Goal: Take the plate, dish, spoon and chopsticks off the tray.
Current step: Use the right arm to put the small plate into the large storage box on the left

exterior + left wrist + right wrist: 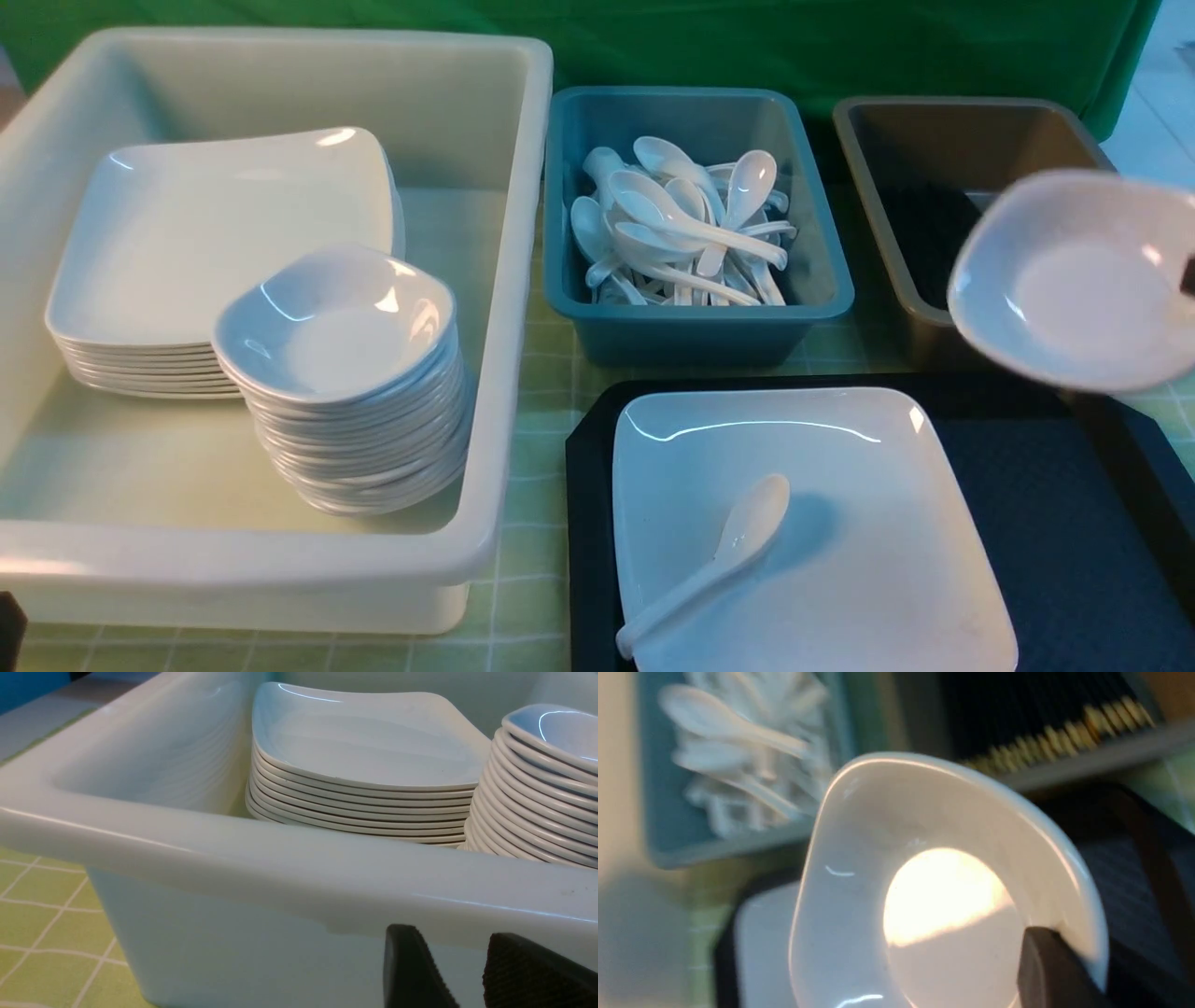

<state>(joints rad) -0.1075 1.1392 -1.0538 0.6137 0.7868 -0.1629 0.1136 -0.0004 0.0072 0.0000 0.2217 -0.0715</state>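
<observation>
The right pincer seems to pinch the rim of the small dish, held in the air above the tray. The plate lies on the tray, and the spoon lies on the plate. The left pincer is spread and empty beside the white tub.

Lower centre, plate and spoon are glossy white on a black, diamond-textured tray. The small dish at right is white. Chopsticks black, gold-banded. Teal bin top centre, brown bin upper right; tablecloth pale green, white-gridded.
</observation>
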